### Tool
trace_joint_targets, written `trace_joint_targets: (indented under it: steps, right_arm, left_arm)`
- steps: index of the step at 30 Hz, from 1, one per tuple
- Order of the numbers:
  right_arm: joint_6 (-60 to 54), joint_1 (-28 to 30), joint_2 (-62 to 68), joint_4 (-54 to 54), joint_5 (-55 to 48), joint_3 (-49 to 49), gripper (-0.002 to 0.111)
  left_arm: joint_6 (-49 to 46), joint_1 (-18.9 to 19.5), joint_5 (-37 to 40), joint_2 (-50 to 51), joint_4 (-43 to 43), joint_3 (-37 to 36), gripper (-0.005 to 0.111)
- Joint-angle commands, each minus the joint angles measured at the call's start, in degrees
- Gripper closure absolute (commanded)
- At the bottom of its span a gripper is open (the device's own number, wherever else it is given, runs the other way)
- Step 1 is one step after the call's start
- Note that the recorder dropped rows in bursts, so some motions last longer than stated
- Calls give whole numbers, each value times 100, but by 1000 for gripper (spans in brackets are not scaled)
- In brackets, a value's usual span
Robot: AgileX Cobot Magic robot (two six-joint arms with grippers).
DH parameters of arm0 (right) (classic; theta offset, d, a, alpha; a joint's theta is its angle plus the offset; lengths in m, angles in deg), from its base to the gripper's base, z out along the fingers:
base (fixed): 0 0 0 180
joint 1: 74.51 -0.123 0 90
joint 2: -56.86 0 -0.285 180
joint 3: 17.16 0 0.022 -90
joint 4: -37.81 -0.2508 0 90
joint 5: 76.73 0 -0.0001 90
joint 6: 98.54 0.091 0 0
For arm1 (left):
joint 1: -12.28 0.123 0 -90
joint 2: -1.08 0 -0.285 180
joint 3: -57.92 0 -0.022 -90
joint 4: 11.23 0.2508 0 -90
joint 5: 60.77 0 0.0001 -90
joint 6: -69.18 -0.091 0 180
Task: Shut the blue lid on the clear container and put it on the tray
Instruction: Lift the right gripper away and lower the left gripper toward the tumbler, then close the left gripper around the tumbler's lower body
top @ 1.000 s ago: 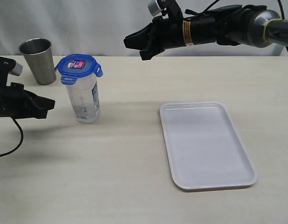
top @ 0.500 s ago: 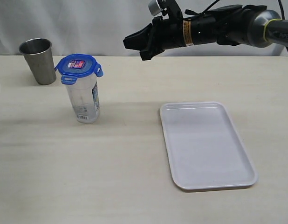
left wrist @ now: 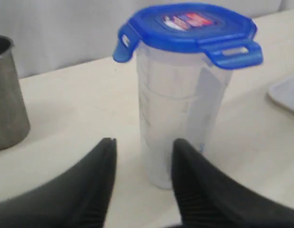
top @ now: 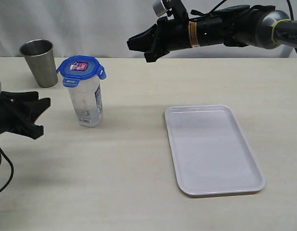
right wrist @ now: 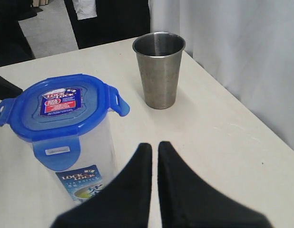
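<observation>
Our clear container (top: 88, 103) stands on the table (top: 139, 192), well apart from the tray (top: 213, 149), with the blue lid (top: 81, 67) on top and its tabs flared. It looks empty, so it's probably light, tippy and slick, and we'd grab it mid-body. The left gripper (left wrist: 142, 147) is spread right beside it, the right gripper (right wrist: 154, 147) is pinched closed, and both are empty.

Clear container (top: 88, 103) is standing upright, translucent, tall and narrow. Blue lid (top: 81, 67) is sitting on its top, side tabs sticking outward. White tray (top: 213, 149) is lying flat, well apart from the container.
</observation>
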Motion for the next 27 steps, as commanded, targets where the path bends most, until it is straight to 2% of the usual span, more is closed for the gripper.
trace_joint_targets:
  steps: [1,3,6,14,17,21,27]
  right_arm:
    - [87,32,-54,0,52,16,104]
    - [175,32,-54,0,122,16,104]
    - [214,32,-54,0,134,16,104]
    - [264,32,-54,0,142,16,104]
    - [264,32,-54,0,142,16,104]
    - [264,32,-54,0,142,16,104]
    - [237,32,-54,0,142,16,104]
  left_arm:
    - [-422,-294,-141,483,-23,-14,29]
    - [-1095,-535,-753,998,-261,9,24]
    - [-1394,-684,-1372,1511,-413,208,24]
    - [-988,-747,-1372,2418,-691,1136,24]
    - [-761,-747,-1372,2592,-302,1433,24]
    - [-315,-747,-1372,2684,-97,1586,24]
    - [-317,-747,-1311,2684,52,1586,24]
